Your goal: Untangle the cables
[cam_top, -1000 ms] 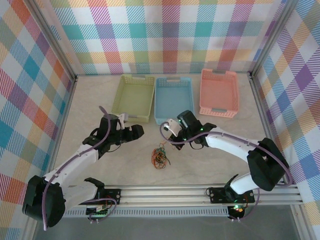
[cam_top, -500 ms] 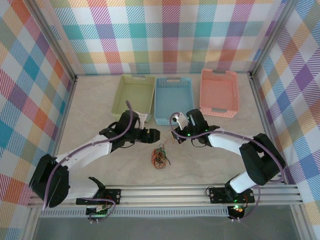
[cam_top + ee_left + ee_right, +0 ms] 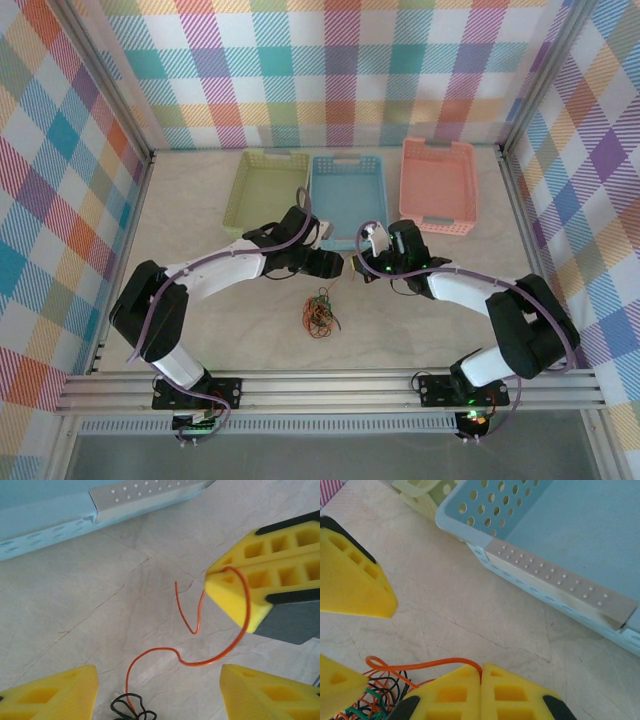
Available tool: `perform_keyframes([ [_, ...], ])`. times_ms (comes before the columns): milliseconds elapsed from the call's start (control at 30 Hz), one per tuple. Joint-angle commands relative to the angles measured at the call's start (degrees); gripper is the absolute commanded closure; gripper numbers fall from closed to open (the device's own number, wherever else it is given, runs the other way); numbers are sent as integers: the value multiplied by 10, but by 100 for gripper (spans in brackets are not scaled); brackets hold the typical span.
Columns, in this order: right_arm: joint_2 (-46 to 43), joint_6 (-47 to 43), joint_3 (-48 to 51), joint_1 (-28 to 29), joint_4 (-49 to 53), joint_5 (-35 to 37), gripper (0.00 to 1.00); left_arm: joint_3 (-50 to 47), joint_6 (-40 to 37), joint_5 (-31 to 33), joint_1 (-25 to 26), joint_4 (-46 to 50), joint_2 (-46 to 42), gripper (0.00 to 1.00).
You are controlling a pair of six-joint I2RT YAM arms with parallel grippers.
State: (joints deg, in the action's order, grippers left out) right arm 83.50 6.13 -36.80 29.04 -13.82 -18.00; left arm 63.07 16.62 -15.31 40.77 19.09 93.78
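Observation:
The cables (image 3: 320,315) lie in a small orange-red, black and green tangle on the table, in front of both grippers. One orange-red cable (image 3: 200,662) rises out of it in loops. Its far end is pinched in my right gripper (image 3: 480,680), which is shut on it well above the table, in front of the blue basket. My left gripper (image 3: 160,695) faces the right one (image 3: 360,270) at close range, jaws open. The orange-red strand crosses the gap between the yellow fingers (image 3: 270,692) without touching them. A black cable loop (image 3: 132,710) shows beneath.
Three baskets stand in a row behind the grippers: green (image 3: 240,190), blue (image 3: 315,200) and pink (image 3: 405,185). The blue basket's near wall (image 3: 560,595) is close to my right gripper. Checked walls enclose the table on three sides.
My left arm has swung right, bringing its gripper up to the right gripper, and its jaws have narrowed a little. The right gripper has shifted slightly right, still holding the orange-red cable.

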Motion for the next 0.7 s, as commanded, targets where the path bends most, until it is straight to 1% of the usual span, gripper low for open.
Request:
perform_keyframes([
  [0, -8, 17, 3, -7, -24, -25, 100, 42, -19, 3, 14, 35, 25, 35],
  [100, -10, 18, 5, -7, -25, -27, 100, 72, -16, 10, 18, 47, 50, 38],
  [333, -15, 19, 9, -9, -33, -31, 100, 140, -14, 59, 19, 91, 107, 47],
  [433, -21, 19, 14, -9, -40, -33, 100, 146, -12, 76, 19, 92, 114, 49],
  [567, -40, 18, 29, -9, -61, -35, 100, 143, -7, 107, 19, 91, 113, 54],
  [667, -54, 19, 43, -9, -83, -42, 100, 143, -8, 117, 19, 91, 113, 58],
])
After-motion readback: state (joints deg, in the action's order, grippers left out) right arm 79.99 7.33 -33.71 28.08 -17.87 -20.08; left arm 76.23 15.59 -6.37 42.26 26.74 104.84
